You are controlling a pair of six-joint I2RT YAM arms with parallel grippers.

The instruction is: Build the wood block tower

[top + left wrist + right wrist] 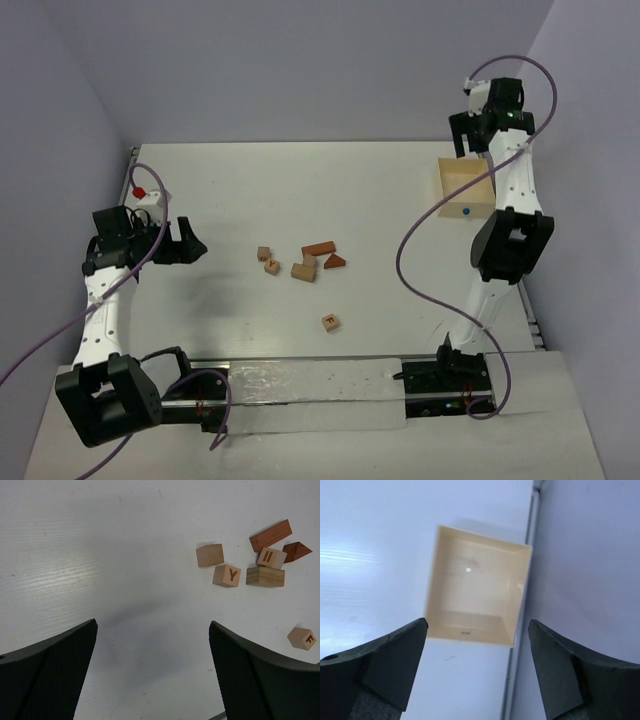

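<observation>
Top external view: the left gripper hangs at nine o'clock, jaws spread wide and empty, while the wood blocks lie scattered mid-table. At two o'clock, the right gripper hovers over the box, jaws apart and empty.

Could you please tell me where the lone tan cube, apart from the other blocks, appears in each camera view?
Top external: the lone cube sits just below centre, nearer the arm bases than the other blocks.
Left wrist: the lone cube is low at the right edge.
Right wrist: not in it; the open box shows instead.
Shared landmark: the reddish-brown bar, seen in the top and left wrist views only.
</observation>
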